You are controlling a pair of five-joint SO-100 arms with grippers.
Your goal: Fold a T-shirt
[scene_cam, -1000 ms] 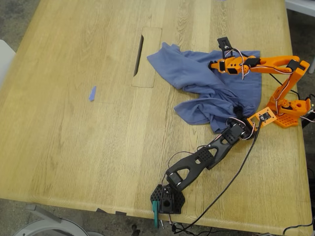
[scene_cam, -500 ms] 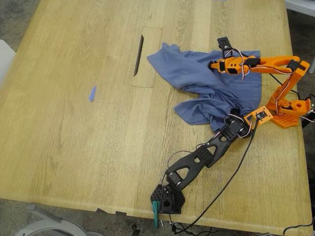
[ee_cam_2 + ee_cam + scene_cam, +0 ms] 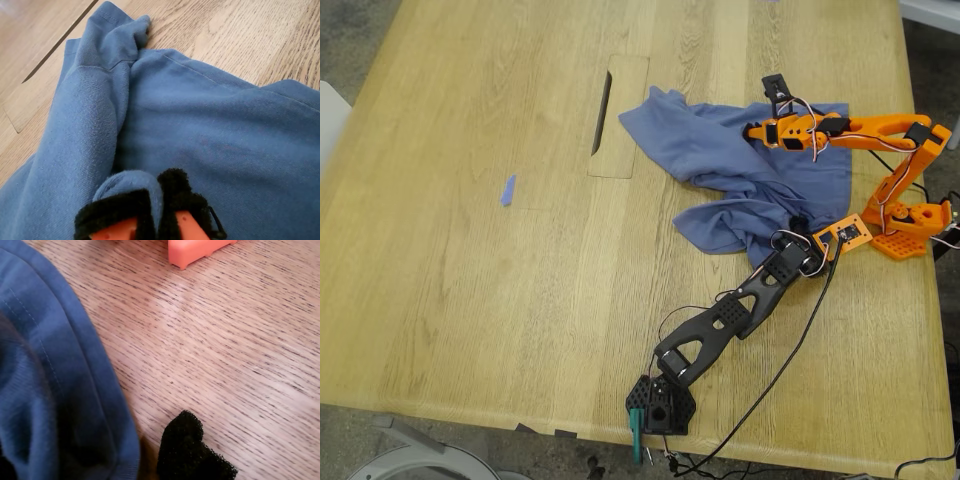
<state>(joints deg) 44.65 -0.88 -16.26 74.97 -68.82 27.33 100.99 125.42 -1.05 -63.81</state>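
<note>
Second wrist view: T-shirt (no print visible) pinched in jaws.

exterior view looks down; wrist views hug the t-shirt.

One arm is black printed plastic, its links pierced by rounded triangular cut-outs, rising from a black faceted base with a teal clamp handle beneath. A thin black cable loops along it, and an orange camera plate with a dark square board sits near its hand. The other arm is bright orange with black servo blocks, white and red wires looping at the wrist, and an orange base. Both hands carry fuzzy black fingertip pads.
</note>
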